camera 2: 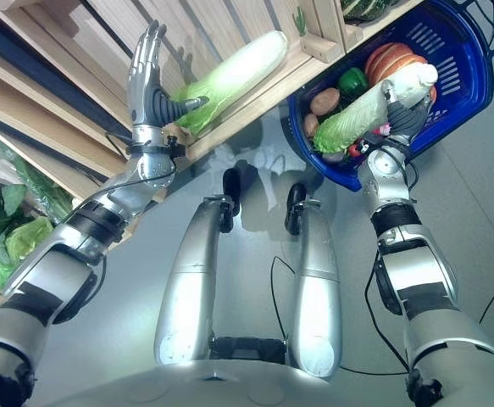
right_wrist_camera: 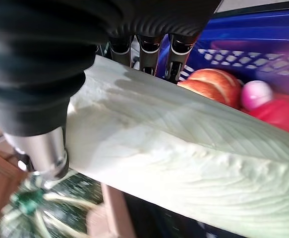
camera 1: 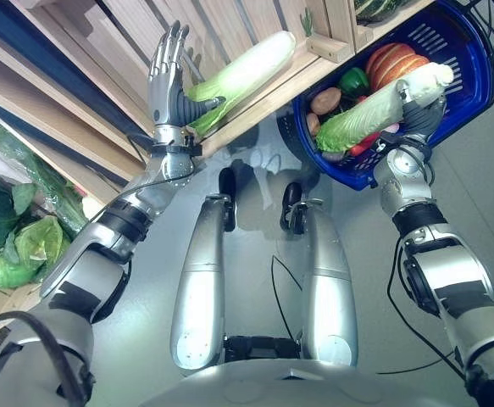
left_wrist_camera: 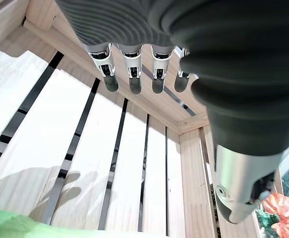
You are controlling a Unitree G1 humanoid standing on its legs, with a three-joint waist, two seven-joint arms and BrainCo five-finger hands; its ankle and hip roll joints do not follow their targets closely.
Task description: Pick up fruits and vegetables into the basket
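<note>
A blue basket hangs at the right and holds an orange pumpkin, a green pepper, a potato and other produce. Over it my right hand is opening around the white stem end of a napa cabbage; its fingers curl over that cabbage. A second napa cabbage lies on the wooden shelf. Beside its leafy end my left hand is raised and open, fingers straight and thumb pointing at the leaves.
Leafy greens fill a lower crate at the left. A dark green melon sits in the shelf compartment above the basket. Wooden slats back the shelf behind my left hand. A post divides the shelf compartments.
</note>
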